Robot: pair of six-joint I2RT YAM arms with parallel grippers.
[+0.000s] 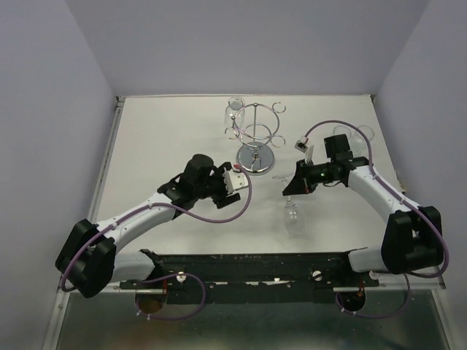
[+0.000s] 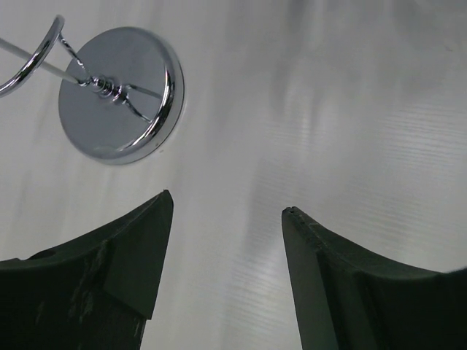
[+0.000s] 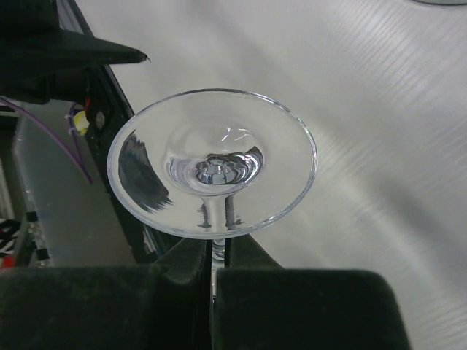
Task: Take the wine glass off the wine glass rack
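The wine glass rack [image 1: 255, 137] is a chrome wire stand on a round mirrored base, at the back centre of the table. My right gripper [image 1: 293, 187] is to the right of the rack and shut on the stem of a clear wine glass [image 1: 291, 210], which hangs clear of the rack. In the right wrist view the glass's round foot [image 3: 211, 162] faces the camera, with the stem pinched between my fingers [image 3: 219, 249]. My left gripper [image 1: 235, 182] is open and empty, just left of and in front of the rack's base [image 2: 120, 95].
Another clear glass [image 1: 235, 108] is at the rack's back left loop. More clear glasses [image 1: 359, 133] stand at the back right behind my right arm. White walls enclose the table on three sides. The black arm-mount rail [image 1: 248, 264] runs along the near edge.
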